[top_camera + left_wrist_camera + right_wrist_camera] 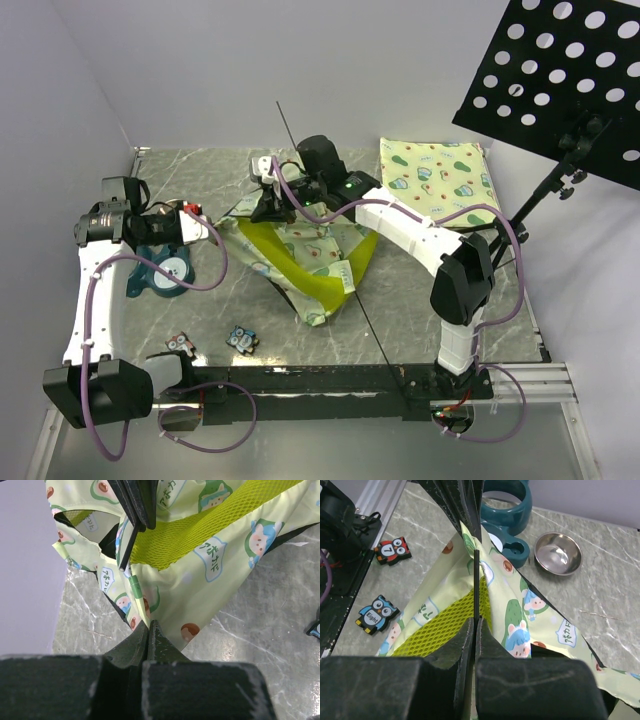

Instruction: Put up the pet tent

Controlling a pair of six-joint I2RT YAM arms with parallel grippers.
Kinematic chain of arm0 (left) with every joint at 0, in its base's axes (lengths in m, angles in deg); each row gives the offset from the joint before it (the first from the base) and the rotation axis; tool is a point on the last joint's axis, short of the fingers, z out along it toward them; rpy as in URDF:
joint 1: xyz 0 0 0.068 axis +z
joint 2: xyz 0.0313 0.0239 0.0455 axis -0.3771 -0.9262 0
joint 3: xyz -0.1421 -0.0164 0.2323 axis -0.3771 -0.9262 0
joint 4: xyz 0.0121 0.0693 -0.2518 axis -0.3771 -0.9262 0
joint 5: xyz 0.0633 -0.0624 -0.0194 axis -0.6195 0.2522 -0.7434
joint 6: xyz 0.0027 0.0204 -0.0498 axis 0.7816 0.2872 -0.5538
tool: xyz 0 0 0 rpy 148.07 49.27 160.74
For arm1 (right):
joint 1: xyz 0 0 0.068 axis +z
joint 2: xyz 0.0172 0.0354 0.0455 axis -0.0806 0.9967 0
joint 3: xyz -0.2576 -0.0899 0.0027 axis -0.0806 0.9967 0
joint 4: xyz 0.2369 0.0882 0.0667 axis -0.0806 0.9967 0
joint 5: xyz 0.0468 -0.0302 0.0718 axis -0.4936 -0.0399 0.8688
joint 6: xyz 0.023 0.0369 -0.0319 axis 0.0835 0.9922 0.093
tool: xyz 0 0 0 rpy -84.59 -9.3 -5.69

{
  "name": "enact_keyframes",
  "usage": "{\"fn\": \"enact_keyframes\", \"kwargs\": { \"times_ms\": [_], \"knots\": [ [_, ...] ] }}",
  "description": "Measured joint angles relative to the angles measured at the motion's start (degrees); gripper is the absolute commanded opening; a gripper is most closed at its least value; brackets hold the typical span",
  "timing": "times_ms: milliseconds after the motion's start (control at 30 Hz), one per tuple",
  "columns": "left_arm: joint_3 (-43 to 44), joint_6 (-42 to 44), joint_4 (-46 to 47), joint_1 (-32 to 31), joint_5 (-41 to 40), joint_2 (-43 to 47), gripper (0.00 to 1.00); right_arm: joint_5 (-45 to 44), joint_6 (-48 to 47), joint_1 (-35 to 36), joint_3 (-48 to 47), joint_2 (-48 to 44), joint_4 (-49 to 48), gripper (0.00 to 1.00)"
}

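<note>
From above, your left gripper (210,228) sits at the left corner of the pet tent (305,262). The tent lies slumped, with its left end held up well above the surface (420,310) by the jaws. Your right gripper (260,205) is at the tent's far edge, with a thin pole (287,125) rising past it. This view alone shows you the printed mat (435,175) beyond the right arm and the perforated stand (560,80), but it does not let you read either grip. Your left wrist camera settles the first: the left gripper (149,629) has its jaws pressed together on a corner of the tent (215,575) fabric. The yellow mesh is just ahead, and the right gripper's fingers (142,500) are beyond it with the pole (127,542) sticking out of them. Your right wrist camera settles the second: the right gripper (475,625) has its jaws clamped on the pole (476,585), with tent (520,615) fabric draped on either side. Only here do you see the steel bowl (558,553), ahead and right of those jaws and beside the teal holder (506,505). A blue owl tile (376,614) and a red owl tile (392,550) lie to the left of the jaws.
</note>
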Motion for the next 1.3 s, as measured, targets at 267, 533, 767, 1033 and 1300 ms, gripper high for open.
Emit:
{"fn": "enact_keyframes", "kwargs": {
  "times_ms": [267,533,767,1033,1300],
  "knots": [
    [0.0,0.24,-0.02,-0.22,0.0,-0.02,0.01,-0.48,-1.46,0.48,-0.13,0.02,1.44,0.0],
    [0.0,0.44,-0.2,-0.24,-0.02,-0.09,0.01,-0.87,-2.71,1.01,-0.48,1.6,2.25,0.0],
    [0.07,0.5,-0.44,-0.26,-0.11,-0.76,0.02,-1.38,-3.78,1.29,-1.11,3.04,3.69,0.0],
    [0.9,0.39,-0.96,-1.9,-1.42,-1.66,0.03,-1.81,-3.3,1.49,-3.5,3.3,3.91,0.0],
    [1.07,-0.35,-0.66,-3.48,-3.21,-2.43,0.05,-2.78,-4.83,1.99,-4.96,3.48,5.53,0.0]
  ]
}}
